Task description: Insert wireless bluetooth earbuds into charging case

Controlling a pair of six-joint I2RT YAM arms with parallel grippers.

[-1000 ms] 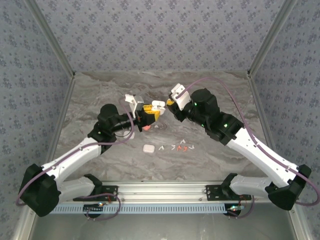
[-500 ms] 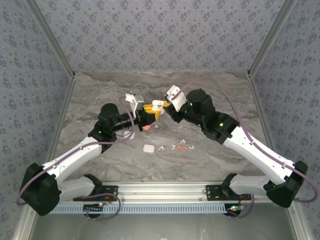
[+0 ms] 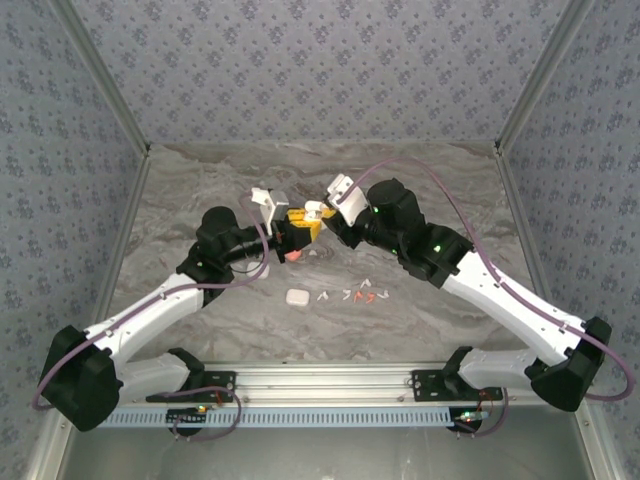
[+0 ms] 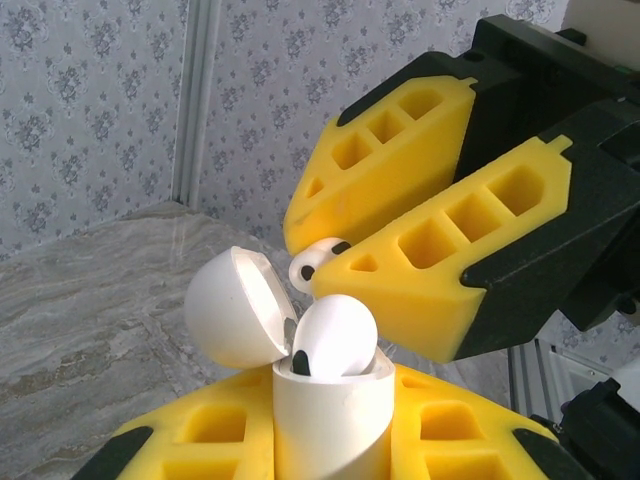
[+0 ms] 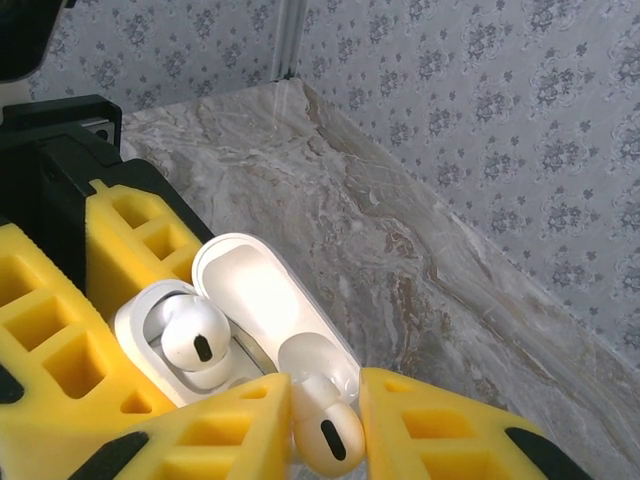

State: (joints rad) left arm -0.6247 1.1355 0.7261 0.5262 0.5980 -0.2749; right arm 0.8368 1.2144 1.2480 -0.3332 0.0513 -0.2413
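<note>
From the top camera I see the left gripper (image 3: 305,224) and the right gripper (image 3: 330,213) nose to nose above the middle of the marble table (image 3: 440,185), with the white charging case (image 3: 316,208) between them. I cannot judge either pair of jaws from here. Nearer the bases, a row of loose earbuds (image 3: 352,296), white and red, lies on the table, with a small closed case (image 3: 296,297) just to their left.

On the left wrist camera, the left gripper's yellow fingers (image 4: 200,435) clamp the charging case (image 4: 330,425) upright by its body. Its lid (image 4: 232,308) stands open to the left. A seated earbud (image 4: 335,335) rests inside, its rounded head above the rim. The right gripper (image 4: 306,258) enters from the upper right, its jaws narrowed onto a held earbud (image 4: 320,258) just above the open case.

On the right wrist camera, the right gripper (image 5: 322,420) pinches the held earbud (image 5: 322,432) at the bottom edge, over the near end of the lid (image 5: 255,290). I cannot tell whether they touch. The seated earbud (image 5: 195,338) fills the case's left pocket.
</note>
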